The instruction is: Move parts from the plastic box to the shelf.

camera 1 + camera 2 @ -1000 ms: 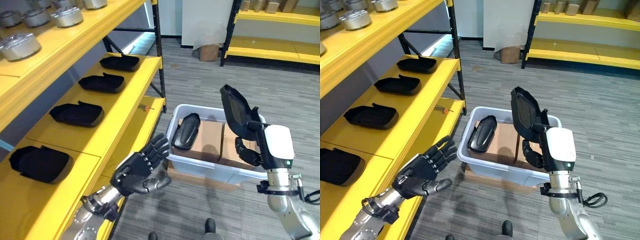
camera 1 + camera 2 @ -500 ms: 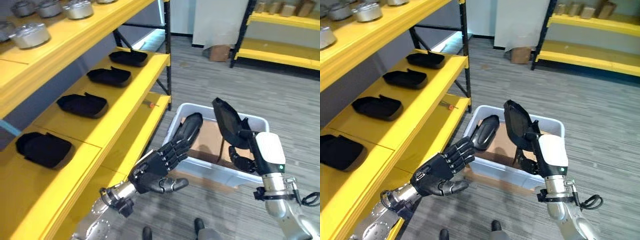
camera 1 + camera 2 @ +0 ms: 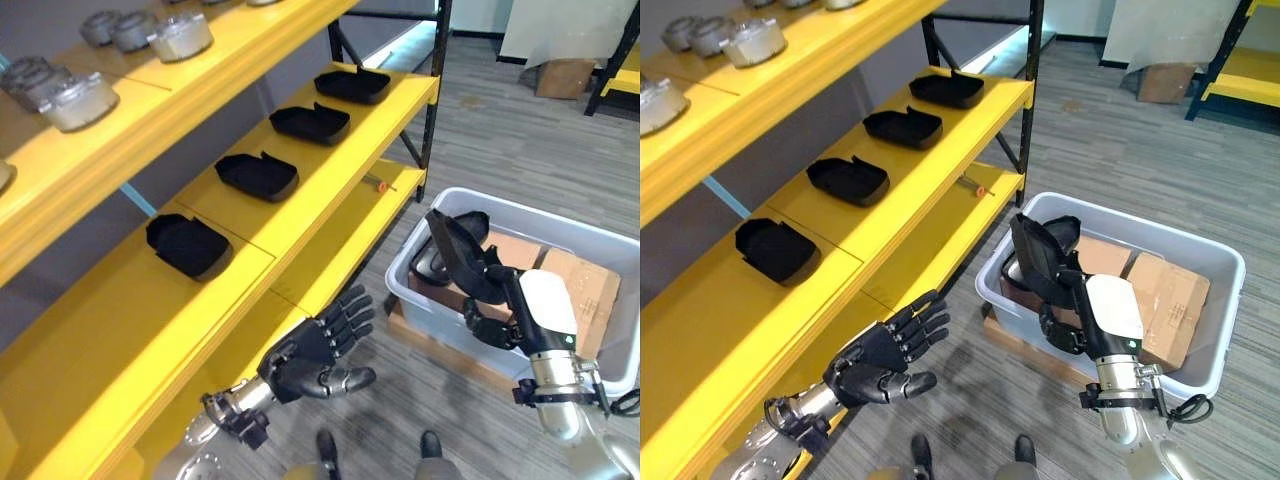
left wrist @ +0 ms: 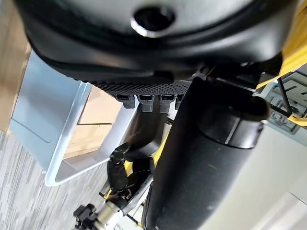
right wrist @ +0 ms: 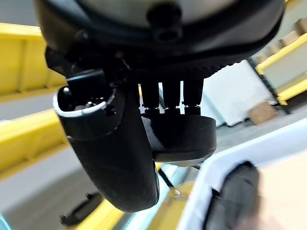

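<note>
Right robot hand (image 3: 497, 318) grips a black part (image 3: 458, 257), fingers curled round its lower end, holding it upright and tilted over the near-left corner of the plastic box (image 3: 600, 238); the right wrist view shows the same part (image 5: 180, 136) clamped between the thumb and the fingers. Plastic box is pale grey and sits to the right of the shelf (image 3: 330, 170), on a brown cardboard box. Inside it, just behind the held part, lies another black part (image 3: 440, 262) against the left wall, and cardboard boxes (image 3: 575, 285) take up the rest, behind and to the right of the right robot hand. Left robot hand (image 3: 315, 350) hovers low, well left of the right robot hand and apart from it, beside the front edge of the lower yellow shelf, fingers straight and spread, thumb out, holding nothing. Four black parts lie in a row on the middle shelf level, up and left of the left robot hand: nearest one (image 3: 187, 244), next (image 3: 257, 175), then (image 3: 311, 123), farthest (image 3: 351, 85). Small red-tipped item (image 3: 380, 184) lies on the lower shelf level, between the row and the box. Silver round metal parts (image 3: 75, 98) sit on the top level, above and left of both hands. Farther off, right of the box, stands a second yellow rack (image 3: 1250, 70) with a brown carton (image 3: 563, 76) on the floor near it.
</note>
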Available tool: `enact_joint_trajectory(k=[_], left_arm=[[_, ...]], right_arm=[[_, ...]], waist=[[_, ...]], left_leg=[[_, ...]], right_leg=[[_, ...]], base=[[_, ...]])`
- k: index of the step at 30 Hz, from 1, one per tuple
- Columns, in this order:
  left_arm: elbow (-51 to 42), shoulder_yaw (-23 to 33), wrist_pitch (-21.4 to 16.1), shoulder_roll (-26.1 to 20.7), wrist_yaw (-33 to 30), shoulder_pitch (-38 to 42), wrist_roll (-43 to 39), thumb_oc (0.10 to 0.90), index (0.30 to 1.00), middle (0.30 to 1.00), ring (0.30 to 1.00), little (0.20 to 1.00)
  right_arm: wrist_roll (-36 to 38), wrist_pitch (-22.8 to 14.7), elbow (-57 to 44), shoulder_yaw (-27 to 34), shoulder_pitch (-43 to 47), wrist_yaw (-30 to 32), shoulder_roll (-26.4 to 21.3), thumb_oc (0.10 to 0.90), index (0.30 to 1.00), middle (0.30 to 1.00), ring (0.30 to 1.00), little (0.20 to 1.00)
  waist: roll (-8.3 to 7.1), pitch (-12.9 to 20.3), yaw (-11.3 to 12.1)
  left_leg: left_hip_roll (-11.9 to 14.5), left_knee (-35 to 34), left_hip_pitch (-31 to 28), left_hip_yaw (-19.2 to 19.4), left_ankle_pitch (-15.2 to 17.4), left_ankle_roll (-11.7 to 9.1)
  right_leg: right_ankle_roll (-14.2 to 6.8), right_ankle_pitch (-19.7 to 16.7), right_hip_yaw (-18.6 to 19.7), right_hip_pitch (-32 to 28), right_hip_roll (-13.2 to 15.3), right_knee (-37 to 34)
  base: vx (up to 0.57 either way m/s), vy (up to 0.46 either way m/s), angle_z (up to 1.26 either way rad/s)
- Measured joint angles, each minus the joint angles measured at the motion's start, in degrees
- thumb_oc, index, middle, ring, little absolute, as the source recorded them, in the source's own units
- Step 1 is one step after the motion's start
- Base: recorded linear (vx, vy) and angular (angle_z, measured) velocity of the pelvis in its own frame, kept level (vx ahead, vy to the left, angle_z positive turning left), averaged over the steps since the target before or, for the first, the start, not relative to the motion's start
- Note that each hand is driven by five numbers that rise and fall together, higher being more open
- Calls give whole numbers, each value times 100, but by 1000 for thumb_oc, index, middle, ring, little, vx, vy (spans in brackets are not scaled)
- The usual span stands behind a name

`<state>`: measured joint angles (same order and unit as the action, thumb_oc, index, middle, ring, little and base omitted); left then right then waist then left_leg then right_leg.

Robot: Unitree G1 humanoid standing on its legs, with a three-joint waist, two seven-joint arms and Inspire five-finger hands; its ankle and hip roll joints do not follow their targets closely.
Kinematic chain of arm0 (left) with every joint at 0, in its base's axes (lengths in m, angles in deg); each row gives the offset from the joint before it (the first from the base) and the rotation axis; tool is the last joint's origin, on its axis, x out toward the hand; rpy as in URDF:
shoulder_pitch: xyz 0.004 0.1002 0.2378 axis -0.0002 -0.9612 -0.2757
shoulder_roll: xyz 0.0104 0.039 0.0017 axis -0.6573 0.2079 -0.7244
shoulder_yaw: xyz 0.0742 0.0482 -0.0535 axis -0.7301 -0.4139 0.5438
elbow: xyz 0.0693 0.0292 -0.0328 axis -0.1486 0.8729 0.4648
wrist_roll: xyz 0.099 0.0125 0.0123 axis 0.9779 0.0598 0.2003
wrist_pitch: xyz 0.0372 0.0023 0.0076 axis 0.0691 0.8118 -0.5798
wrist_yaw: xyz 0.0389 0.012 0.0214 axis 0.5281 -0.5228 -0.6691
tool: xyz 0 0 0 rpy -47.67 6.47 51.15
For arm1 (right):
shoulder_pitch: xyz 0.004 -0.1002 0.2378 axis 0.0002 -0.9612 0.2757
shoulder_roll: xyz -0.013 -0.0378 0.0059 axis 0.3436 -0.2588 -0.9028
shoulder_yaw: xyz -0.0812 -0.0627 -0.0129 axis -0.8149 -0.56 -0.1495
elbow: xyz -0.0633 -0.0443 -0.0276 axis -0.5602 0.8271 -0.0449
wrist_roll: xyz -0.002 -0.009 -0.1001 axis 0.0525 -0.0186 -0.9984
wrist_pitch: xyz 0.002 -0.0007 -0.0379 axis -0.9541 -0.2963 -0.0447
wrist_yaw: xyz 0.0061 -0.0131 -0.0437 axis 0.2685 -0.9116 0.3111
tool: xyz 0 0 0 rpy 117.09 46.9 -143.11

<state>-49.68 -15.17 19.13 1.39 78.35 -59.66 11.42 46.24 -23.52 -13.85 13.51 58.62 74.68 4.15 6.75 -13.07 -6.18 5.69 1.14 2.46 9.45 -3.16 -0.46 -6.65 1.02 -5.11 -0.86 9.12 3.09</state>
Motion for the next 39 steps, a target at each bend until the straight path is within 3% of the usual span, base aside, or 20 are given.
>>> enact_joint_trajectory(k=[1,2,3,4,5,6,7,10,12,17,21,25,28,30,32,33,34,35,37,39], left_arm=[[-21,-7,14,67,66,115,-69,900,1000,1000,1000,1000],[-23,-17,26,49,127,247,-63,900,1000,1000,1000,1000],[-22,-18,24,-20,159,377,-55,900,1000,1000,1000,1000],[-23,-18,14,-80,168,459,-48,900,1000,1000,1000,1000],[-50,-20,7,-131,164,460,-44,900,1000,1000,1000,1000],[-57,-22,7,-131,164,454,-43,900,1000,1000,1000,1000],[-27,6,3,-140,120,415,-47,900,1000,1000,1000,1000],[135,119,-149,-171,36,203,61,900,1000,1000,1000,1000],[142,234,-277,-304,-26,138,248,900,1000,1000,1000,1000],[29,524,-561,-456,-147,-24,421,900,1000,1000,1000,1000],[-4,561,-602,-475,-192,-89,428,900,1000,1000,1000,1000],[91,687,-601,-471,-92,-118,422,900,1000,1000,1000,1000],[85,720,-596,-594,0,-178,424,900,1000,1000,1000,1000],[60,718,-589,-577,28,-174,414,900,1000,1000,1000,1000],[-60,742,-587,-648,63,-149,410,900,1000,1000,1000,1000],[-114,738,-587,-690,64,-148,410,900,1000,1000,1000,1000],[-162,726,-599,-727,39,-140,494,900,1000,1000,1000,1000],[-165,614,-600,-649,-50,-114,628,900,1000,1000,1000,1000],[-311,392,-616,-661,-179,-120,814,900,1000,1000,1000,1000],[-370,174,-617,-642,-195,-89,902,900,1000,1000,1000,1000]], right_arm=[[-1,-7,0,11,5,86,-2,400,300,300,300,300],[3,-4,5,17,13,100,28,400,300,300,300,300],[3,-10,-2,30,19,102,74,400,300,300,300,300],[5,-12,-3,61,39,102,102,400,300,300,300,300],[5,-16,-6,105,59,103,24,400,300,300,300,300],[5,-16,6,139,60,97,-36,400,300,300,300,300],[6,-21,42,156,62,98,104,400,300,300,300,300],[-2,-77,65,254,74,56,487,400,300,300,300,300],[-14,-120,44,236,92,-65,484,400,300,300,300,300],[-10,-115,-405,114,252,-316,422,400,300,300,300,300],[-82,-108,-667,70,376,-344,437,400,300,300,300,300],[-227,-8,-903,73,455,-319,393,400,300,300,300,300],[-222,92,-905,72,490,-297,446,400,300,300,300,300],[-235,127,-919,69,380,-297,427,400,300,300,300,300],[-268,92,-945,49,253,-299,414,400,300,300,300,300],[-317,90,-945,27,240,-300,414,400,300,300,300,300],[-348,70,-942,10,248,-311,368,400,300,300,300,300],[-346,9,-891,8,244,-307,230,400,300,300,300,300],[-344,0,-855,-21,309,-303,4,400,300,300,300,300],[-346,-6,-805,-23,315,-290,-58,400,300,300,300,300]], waist=[[-29,-12,-14],[-224,-68,-28],[-364,-80,-75],[-438,-99,-96],[-406,-87,-194],[-347,-93,-250],[-435,-95,-265],[-482,-87,-204],[-479,-68,-85],[-532,-39,303],[-663,19,433],[-793,34,488],[-795,52,491],[-680,79,433],[-636,76,449],[-693,107,460],[-786,160,481],[-664,187,338],[-521,234,395],[-501,247,362]], left_leg=[[-5,-210,-39,-10,-51,-262],[46,-286,-73,446,147,-227],[134,-92,-64,937,260,25],[206,13,-69,963,237,149],[315,17,-160,847,91,237],[340,-61,-215,738,-16,-142],[190,-149,-313,740,-123,-285],[-179,-410,-591,737,-93,-233],[-306,-560,-701,663,-106,-216],[-352,-566,-553,263,-188,-161],[-399,-565,-441,78,-285,-132],[-471,-327,-270,2,-95,22],[-547,-443,-269,-88,-187,227],[-444,-554,-253,-385,-263,350],[-331,-566,-128,-582,-319,435],[-383,-578,-101,-558,-354,481],[-519,-586,-68,-510,-348,471],[-543,-595,-43,-560,-353,458],[-556,-593,-3,-520,-321,381],[-566,-590,12,-601,-347,355]], right_leg=[[65,-36,-6,-6,75,5],[36,-144,-93,-28,190,-97],[3,-204,-229,-51,351,-168],[-24,-202,-264,-62,403,-177],[-136,-152,-286,-76,346,-167],[-194,-132,-291,-111,342,-156],[-258,-173,-321,-188,505,-195],[-411,-300,-502,-496,833,-315],[-416,-313,-641,-618,929,-368],[-438,-374,-945,-803,950,-415],[-389,-434,-1010,-807,976,-342],[-351,-459,-1143,-698,1156,50],[-88,-745,-1103,-489,1213,616],[-241,23,-545,-138,888,1114],[-62,553,-65,22,-10,1045],[46,596,7,34,-278,880],[301,561,56,34,-476,634],[361,584,166,-68,-494,518],[351,552,324,-93,-608,369],[347,520,518,-219,-715,255]], base=[[-39,361,62],[-11,254,44],[-7,187,40],[3,213,38],[1,170,25],[-9,432,21],[-11,306,12],[-6,483,20],[6,288,30],[-50,348,42],[-64,301,33],[-43,165,24],[-6,193,36],[58,87,65],[68,41,67],[88,16,64],[65,-12,74],[62,-14,69],[64,-15,41],[69,-45,22]])
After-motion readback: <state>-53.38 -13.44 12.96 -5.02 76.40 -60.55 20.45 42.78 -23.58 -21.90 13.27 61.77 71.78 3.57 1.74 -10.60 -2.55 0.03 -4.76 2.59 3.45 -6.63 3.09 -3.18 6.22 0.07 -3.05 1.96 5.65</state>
